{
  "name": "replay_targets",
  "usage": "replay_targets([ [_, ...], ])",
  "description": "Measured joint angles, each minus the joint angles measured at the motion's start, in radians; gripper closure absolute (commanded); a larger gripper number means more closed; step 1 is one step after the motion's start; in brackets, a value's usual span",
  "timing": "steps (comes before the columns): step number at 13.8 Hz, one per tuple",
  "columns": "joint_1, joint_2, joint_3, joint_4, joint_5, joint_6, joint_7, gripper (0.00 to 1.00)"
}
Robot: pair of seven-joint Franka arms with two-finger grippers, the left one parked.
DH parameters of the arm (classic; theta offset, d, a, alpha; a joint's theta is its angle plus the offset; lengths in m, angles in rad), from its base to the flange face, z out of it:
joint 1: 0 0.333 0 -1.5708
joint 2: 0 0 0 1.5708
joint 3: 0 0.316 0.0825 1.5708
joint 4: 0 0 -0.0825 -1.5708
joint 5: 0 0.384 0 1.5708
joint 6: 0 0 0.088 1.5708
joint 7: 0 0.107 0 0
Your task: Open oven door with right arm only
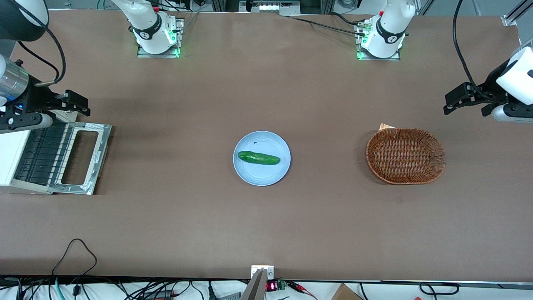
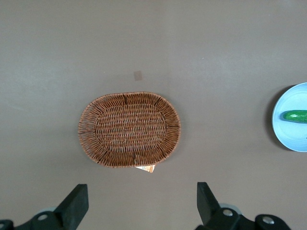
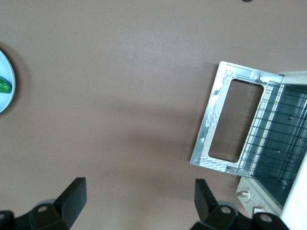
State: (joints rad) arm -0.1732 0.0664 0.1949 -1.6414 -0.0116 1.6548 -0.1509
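**Trainee:** Viewing the front camera, where does the oven door (image 1: 81, 157) stand?

**Operator:** It lies folded flat on the worktop (image 1: 266, 216) in front of the white oven (image 1: 12, 158), at the working arm's end, with the wire rack (image 3: 283, 139) exposed. I judge the task essentially done.

**Trainee:** How does the door handle?

**Operator:** I expect a stiff, hinged metal frame with breakable glass; I would take hold at its free edge, where the handle should sit.

**Trainee:** And the hand (image 1: 77, 102)?

**Operator:** It hovers above the oven, fingers (image 3: 72, 194) spread wide, holding and touching nothing.
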Motion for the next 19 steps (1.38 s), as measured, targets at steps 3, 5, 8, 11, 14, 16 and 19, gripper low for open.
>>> replay_targets([
  [3,0.000,0.000,0.000,0.015,0.000,-0.006,-0.007,0.00],
  [5,0.000,0.000,0.000,0.015,-0.002,-0.006,-0.010,0.00],
  [8,0.000,0.000,0.000,0.015,-0.003,-0.006,-0.011,0.00],
  [11,0.000,0.000,0.000,0.015,-0.003,-0.006,-0.011,0.00],
  [14,0.000,0.000,0.000,0.015,-0.003,-0.008,-0.011,0.00],
  [16,0.000,0.000,0.000,0.015,-0.003,-0.008,-0.011,0.00],
  [19,0.000,0.000,0.000,0.015,-0.003,-0.009,-0.011,0.00],
])
